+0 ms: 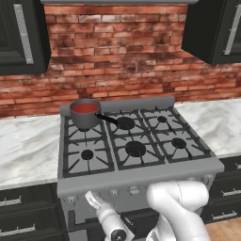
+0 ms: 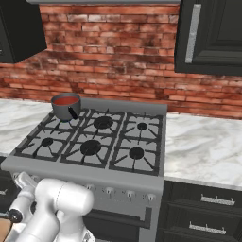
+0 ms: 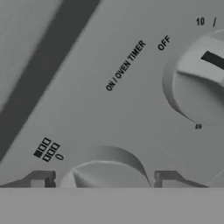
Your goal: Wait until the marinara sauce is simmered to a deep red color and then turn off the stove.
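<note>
The marinara sauce (image 1: 85, 108) (image 2: 65, 100) is a red disc inside a grey saucepan (image 1: 85, 119) with a black handle, on the back left burner of the stove (image 1: 141, 176) (image 2: 90, 172). My gripper (image 1: 92, 198) (image 2: 23, 181) is pressed up to the left end of the stove's front knob panel. In the hand view a round grey knob (image 3: 105, 168) sits between my gripper (image 3: 105, 180) fingertips (image 3: 40, 179), which straddle it with a thin gap on each side. The jaws stand open.
A larger timer knob (image 3: 197, 89) marked ON / OVEN TIMER and OFF sits beside it. More knobs (image 1: 134, 190) (image 2: 109, 190) line the panel. White marble counters (image 1: 26, 150) (image 2: 203, 151) flank the stove, with dark drawers (image 2: 208, 212) below and a brick wall behind.
</note>
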Tool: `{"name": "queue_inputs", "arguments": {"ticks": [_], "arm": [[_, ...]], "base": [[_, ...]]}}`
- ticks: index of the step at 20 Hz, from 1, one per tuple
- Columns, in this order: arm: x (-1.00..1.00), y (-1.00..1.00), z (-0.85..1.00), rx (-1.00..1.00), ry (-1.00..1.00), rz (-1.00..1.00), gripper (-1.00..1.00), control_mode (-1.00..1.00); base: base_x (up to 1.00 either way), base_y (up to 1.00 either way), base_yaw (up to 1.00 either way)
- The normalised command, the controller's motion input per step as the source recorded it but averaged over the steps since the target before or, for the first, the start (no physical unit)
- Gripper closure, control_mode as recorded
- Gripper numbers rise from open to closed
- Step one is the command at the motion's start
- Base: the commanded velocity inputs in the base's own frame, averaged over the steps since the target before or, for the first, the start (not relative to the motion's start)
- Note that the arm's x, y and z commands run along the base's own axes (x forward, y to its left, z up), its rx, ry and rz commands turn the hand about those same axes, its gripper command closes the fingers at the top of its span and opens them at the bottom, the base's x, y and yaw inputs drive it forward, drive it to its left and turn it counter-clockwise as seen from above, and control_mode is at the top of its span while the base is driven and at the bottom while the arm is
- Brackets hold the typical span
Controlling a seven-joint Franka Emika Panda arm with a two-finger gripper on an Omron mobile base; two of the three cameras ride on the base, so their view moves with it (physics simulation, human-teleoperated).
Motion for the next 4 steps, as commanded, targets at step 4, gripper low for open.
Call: {"name": "queue_inputs", "arguments": {"ticks": [4], "arm": [[-0.36,-0.04,0.0,0.08,0.0,0.0,1.0,-1.0]], "base": [[0.0,0.0,0.0]]}}
